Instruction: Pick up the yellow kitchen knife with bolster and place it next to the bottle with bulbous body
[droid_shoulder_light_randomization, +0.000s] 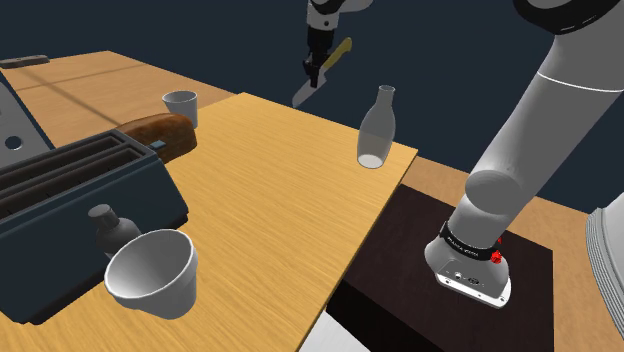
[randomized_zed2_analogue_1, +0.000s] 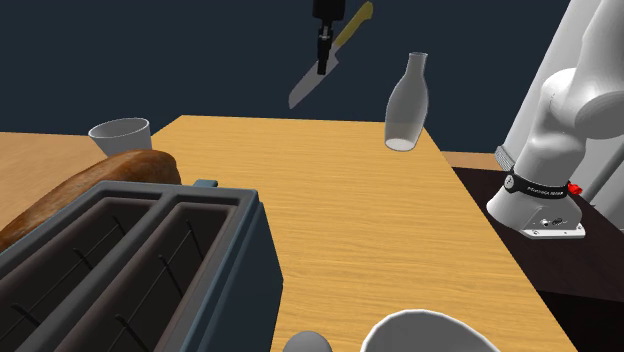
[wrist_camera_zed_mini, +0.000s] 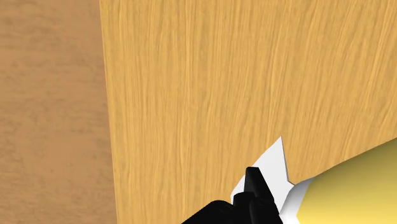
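Observation:
A knife (droid_shoulder_light_randomization: 322, 73) with a yellow handle and grey blade hangs tilted in the air above the far edge of the wooden table (droid_shoulder_light_randomization: 280, 200), blade pointing down. My black gripper (droid_shoulder_light_randomization: 316, 62) is shut on the knife near where blade meets handle. From the second exterior view the knife (randomized_zed2_analogue_1: 325, 68) and gripper (randomized_zed2_analogue_1: 323, 55) sit high above the table's far end. To the right stands the clear bottle (droid_shoulder_light_randomization: 374, 127) with a bulbous body, also the bottle (randomized_zed2_analogue_1: 405, 103), near the table's edge. In the wrist view the yellow handle (wrist_camera_zed_mini: 347, 191) and a blade tip (wrist_camera_zed_mini: 270, 162) lie against a black finger (wrist_camera_zed_mini: 256, 188).
A dark toaster (droid_shoulder_light_randomization: 70, 190) and a loaf of bread (droid_shoulder_light_randomization: 160, 132) fill the shoulder view's left. A white cup (droid_shoulder_light_randomization: 182, 105) stands behind the bread, a white bowl (droid_shoulder_light_randomization: 152, 272) in front of the toaster. The arm's base (droid_shoulder_light_randomization: 470, 265) rests on a dark stand.

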